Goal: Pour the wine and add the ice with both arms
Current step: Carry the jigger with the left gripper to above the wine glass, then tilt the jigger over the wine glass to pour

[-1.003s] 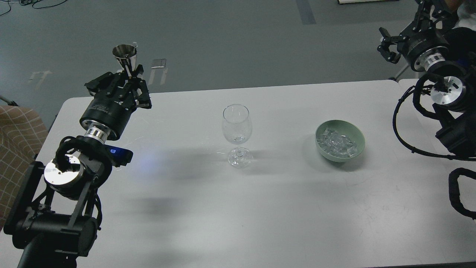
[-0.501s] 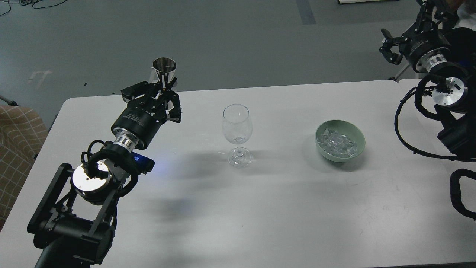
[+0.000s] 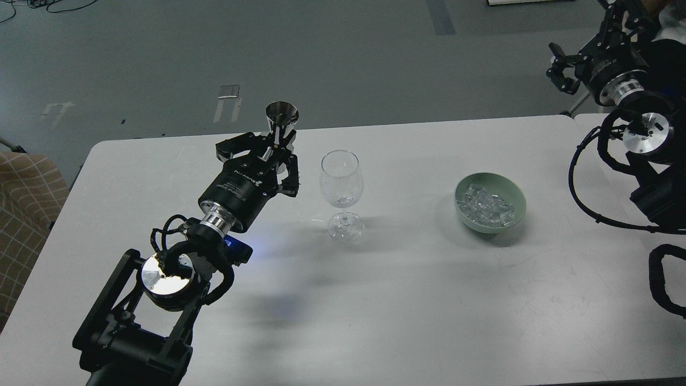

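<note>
The left end effector [image 3: 273, 153] grasps a small steel cone-shaped jigger [image 3: 282, 119], upright, just beside the empty clear wine glass [image 3: 341, 179]. Nothing is poured; clear ice cubes [image 3: 486, 205] fill the green bowl [image 3: 515, 192]. The right end effector [image 3: 560, 72] looks released.

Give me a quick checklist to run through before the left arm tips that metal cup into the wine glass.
1. Left pincer shut on the metal measuring cup: ok.
2. Cup upright, mouth up: ok.
3. Cup's mouth over the wine glass: not ok, it is left of the rim.
4. Glass upright on the table, nothing solid in its bowl: ok.
5. Wine inside the cup: cannot tell, its inside is not visible.
6. Right pincer clear of the glass and of the green bowl of ice: ok, it is off past the table's far right corner.
</note>
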Motion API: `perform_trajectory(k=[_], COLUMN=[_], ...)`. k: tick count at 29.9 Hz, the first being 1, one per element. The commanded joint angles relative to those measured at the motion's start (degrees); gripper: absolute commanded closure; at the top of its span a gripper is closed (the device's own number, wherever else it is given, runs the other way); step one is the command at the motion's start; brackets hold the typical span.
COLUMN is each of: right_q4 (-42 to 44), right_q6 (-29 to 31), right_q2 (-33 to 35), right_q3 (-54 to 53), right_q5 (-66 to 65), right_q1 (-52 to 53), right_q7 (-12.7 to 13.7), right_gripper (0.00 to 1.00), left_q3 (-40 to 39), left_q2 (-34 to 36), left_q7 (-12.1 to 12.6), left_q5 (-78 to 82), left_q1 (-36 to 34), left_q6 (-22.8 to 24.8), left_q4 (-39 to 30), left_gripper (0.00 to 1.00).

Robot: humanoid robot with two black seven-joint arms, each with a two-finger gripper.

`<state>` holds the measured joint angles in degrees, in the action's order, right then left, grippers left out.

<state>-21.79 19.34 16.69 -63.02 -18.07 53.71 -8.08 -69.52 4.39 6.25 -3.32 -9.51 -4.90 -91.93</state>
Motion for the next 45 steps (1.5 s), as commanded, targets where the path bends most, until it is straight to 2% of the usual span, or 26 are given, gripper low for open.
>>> perform_trajectory(k=[1,24,30,45], right_q4=[0.08,0.0,0.0,0.17], right_q6=[0.0,0.26,0.18,-0.18], right_q2=[0.01,-0.07,-0.16,-0.07], right_q3=[0.0,0.0,0.0,-0.09], right_q5=[0.05,-0.04,0.05,0.05], right_q1=[-0.01,-0.01,-0.01,0.08], right_q7=[0.0,0.0,0.0,0.0], right_gripper=[0.0,0.0,0.0,0.0], left_q3=[0.35,2.11,2.11,2.11], left_q2=[0.09,0.62,0.44,0.09], left_q7=[-0.01,0.61,2.28,2.36], left_q5=[1.91,11.84,17.37,20.19], left_q1=[-0.07,-2.27,-3.06,-4.29], left_q6=[0.07,-1.07,-3.36,-3.45], left_q4=[0.08,1.93,1.75,1.75], left_gripper=[1.0,1.0,1.0,1.0])
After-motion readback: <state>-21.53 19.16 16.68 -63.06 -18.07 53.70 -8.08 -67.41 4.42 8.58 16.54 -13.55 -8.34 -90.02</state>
